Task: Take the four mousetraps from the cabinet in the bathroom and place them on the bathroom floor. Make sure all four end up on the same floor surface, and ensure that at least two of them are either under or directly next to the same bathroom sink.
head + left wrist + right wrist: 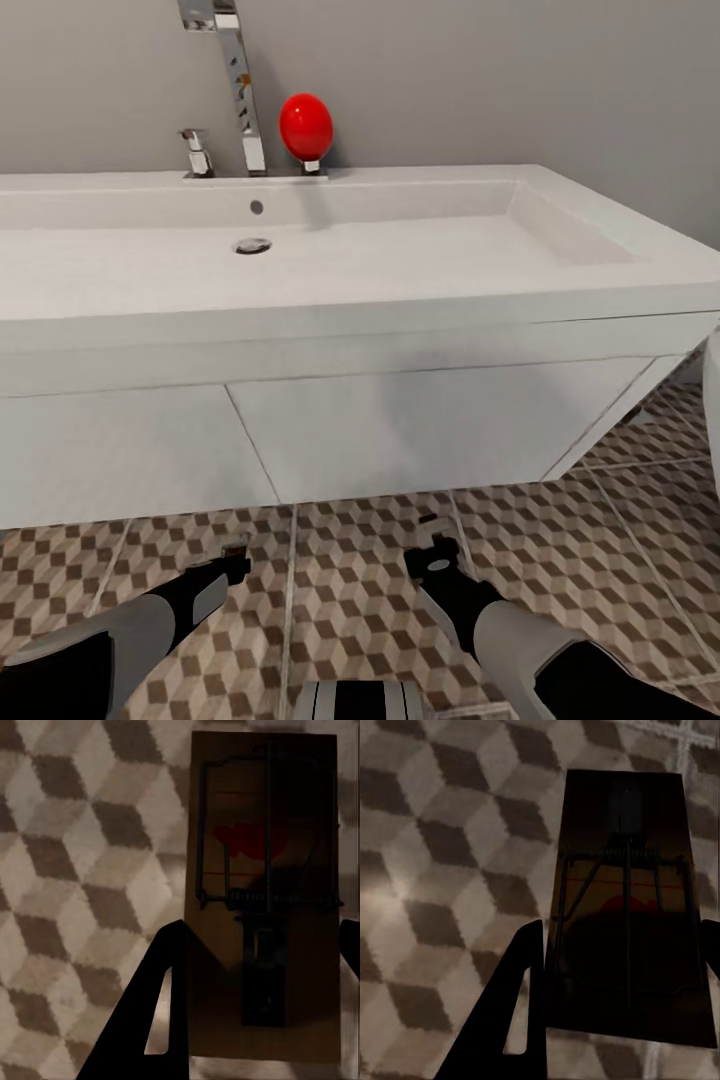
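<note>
Head view bright and evenly lit; both wrist views dim, soft, shadowed.

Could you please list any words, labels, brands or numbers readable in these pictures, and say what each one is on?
There is no readable text.
Mousetrap in the left gripper: a red mark on the board, no letters.
Mousetrap in the right gripper: a faint red patch, too dark to read.
Sink, tap: unmarked.

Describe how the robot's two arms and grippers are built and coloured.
Both arms have pale grey-white rounded shells with black joint sections. The left gripper and right gripper are black; close up, the fingers are flat black blades with a slot cut through.
</note>
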Motion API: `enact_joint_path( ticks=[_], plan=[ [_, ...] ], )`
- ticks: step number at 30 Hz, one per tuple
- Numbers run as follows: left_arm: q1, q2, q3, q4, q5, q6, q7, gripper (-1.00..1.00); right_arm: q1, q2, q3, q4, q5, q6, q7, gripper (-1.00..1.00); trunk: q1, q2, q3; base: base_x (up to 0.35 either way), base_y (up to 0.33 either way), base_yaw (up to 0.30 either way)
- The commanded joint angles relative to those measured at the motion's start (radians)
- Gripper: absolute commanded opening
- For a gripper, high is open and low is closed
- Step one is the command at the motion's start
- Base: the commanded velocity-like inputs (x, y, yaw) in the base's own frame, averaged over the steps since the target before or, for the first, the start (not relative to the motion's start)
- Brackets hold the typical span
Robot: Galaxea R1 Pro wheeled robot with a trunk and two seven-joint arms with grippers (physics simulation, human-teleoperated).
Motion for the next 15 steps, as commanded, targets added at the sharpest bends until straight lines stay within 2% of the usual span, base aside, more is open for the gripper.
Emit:
enact_joint_path(
  ticks=[1,9,12,15],
  plan=[
    [0.000,0.001,-0.007,-0.005,0.001,0.004,0.011,-1.00,0.000,0.000,0.008,-0.001,-0.012,-0.004,-0.002,-1.00,0.000,0.000,-0.001,0.101,0.000,0.000],
    [0.000,0.000,-0.007,-0.009,0.000,0.004,0.011,-1.00,0.005,0.003,0.011,-0.001,-0.011,-0.017,-0.001,-1.00,0.000,0.000,-0.001,0.023,0.000,0.000],
    [0.000,0.001,-0.007,-0.009,0.000,0.003,0.011,-1.00,0.015,0.003,0.042,-0.003,-0.006,-0.019,-0.001,-1.00,0.000,0.000,-0.001,0.001,0.000,0.000],
    [0.000,0.001,-0.007,-0.009,0.000,0.004,0.011,-1.00,0.016,0.003,0.049,-0.004,-0.006,-0.021,-0.001,-1.00,0.000,0.000,-0.001,0.000,0.000,0.010]
  ],
)
